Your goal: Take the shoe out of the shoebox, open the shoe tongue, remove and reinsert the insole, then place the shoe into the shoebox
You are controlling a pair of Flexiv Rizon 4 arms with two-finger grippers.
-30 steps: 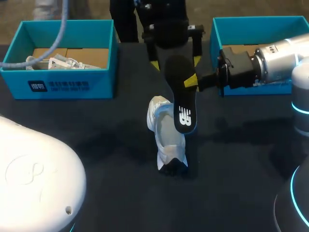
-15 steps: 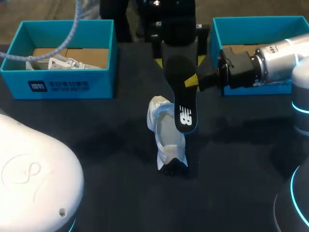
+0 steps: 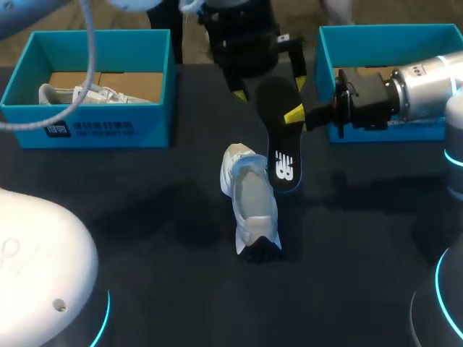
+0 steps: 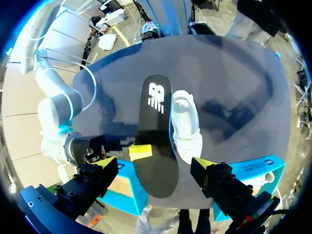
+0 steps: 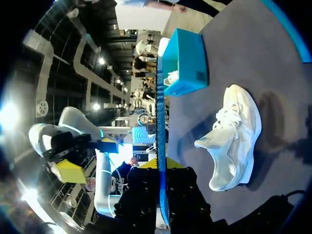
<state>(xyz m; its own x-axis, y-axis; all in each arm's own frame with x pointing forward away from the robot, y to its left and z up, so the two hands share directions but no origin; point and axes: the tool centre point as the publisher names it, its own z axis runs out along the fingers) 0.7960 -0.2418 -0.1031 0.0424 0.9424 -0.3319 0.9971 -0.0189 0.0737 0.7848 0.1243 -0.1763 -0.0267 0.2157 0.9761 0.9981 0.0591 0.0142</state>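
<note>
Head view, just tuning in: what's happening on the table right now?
The right gripper is shut on the black insole, holding it in the air over the white shoe, which lies on the table outside both teal shoeboxes. The left gripper hangs open over the insole's far end, gripping nothing. The insole is out of the shoe and not yet back in.

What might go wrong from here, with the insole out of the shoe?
The right gripper pinches the flat black insole by one edge, so it may twist or slip. The white sneaker stands unheld on the dark table, the open left gripper clear of it, so reinserting could push it over.
</note>
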